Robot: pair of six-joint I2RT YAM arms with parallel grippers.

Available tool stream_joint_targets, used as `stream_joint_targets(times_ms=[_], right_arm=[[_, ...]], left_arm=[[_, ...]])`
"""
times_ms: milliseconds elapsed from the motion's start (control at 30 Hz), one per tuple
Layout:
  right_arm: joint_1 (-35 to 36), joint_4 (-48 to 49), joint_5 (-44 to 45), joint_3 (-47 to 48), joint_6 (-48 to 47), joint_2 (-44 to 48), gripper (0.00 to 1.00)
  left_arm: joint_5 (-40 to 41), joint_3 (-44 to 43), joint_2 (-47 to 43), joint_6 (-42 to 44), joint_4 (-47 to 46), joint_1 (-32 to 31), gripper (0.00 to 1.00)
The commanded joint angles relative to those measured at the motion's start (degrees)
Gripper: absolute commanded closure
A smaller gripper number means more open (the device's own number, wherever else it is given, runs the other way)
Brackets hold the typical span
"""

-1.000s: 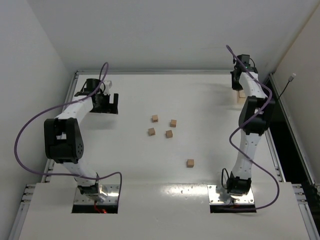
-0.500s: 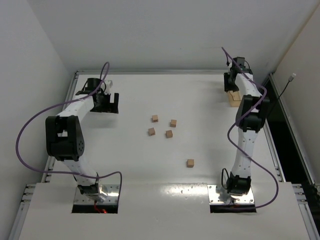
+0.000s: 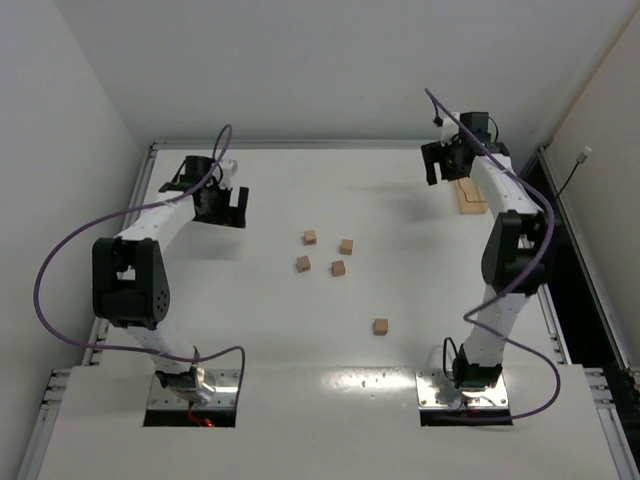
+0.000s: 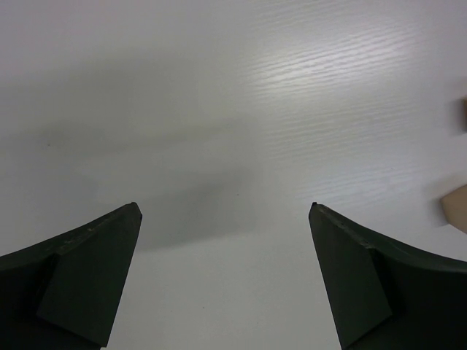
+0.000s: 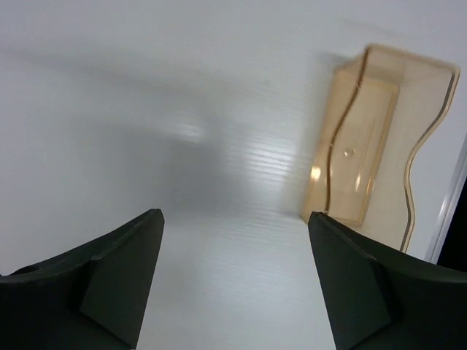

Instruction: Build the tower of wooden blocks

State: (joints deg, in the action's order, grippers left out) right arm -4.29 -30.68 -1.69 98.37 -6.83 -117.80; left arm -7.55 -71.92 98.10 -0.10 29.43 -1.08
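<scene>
The right gripper [image 3: 437, 170] is hanging over the white table [image 3: 400, 225] with its jaws spread wide and nothing between them. Just to its right, a translucent orange tray [image 5: 379, 146] is lying flat. Far across to its left, the left gripper [image 3: 228, 215] is also gaping wide and gripping nothing. Between the two and nearer the arm bases, four wood blocks [image 3: 339, 268] are sitting in a loose cluster, none stacked. A fifth block [image 3: 381, 326] is lying alone, closer to the right arm's base.

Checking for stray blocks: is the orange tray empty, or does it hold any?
Empty: in the right wrist view the orange tray shows only its bare translucent floor and walls, with no cube inside.
</scene>
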Motion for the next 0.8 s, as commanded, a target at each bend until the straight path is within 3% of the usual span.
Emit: stream_joint_targets(times_ms=[0, 133, 233, 333, 533, 767], right_arm=[[4.64, 6.94, -6.3, -5.89, -4.5, 12.48, 0.22], [9.74, 9.58, -10.16, -16.24, -7.58, 21.63, 0.22], [11.06, 13.36, -9.12, -23.21, -5.4, 26.91, 0.3], [11.59, 11.27, -4.23, -24.19, -3.46, 29.11, 0.3], [9.57, -3.31, 9.77, -15.84, 7.08, 23.51, 0.3], [8.95, -0.53, 3.36, -23.12, 7.09, 28.23, 0.31]], left_arm=[[-0.27, 1.69, -6.25, 3.08, -1.39, -3.92, 0.01], [1.21, 3.01, -8.71, 5.72, -0.34, -12.94, 0.01], [4.81, 3.63, -8.72, 6.34, -1.03, -21.03, 0.01], [9.65, 2.93, -6.62, 4.94, -3.41, -26.41, 0.01], [11.16, -6.46, 3.65, -6.83, -2.62, -27.83, 0.02], [8.87, -11.66, 9.82, -10.71, -0.87, -28.89, 0.05]])
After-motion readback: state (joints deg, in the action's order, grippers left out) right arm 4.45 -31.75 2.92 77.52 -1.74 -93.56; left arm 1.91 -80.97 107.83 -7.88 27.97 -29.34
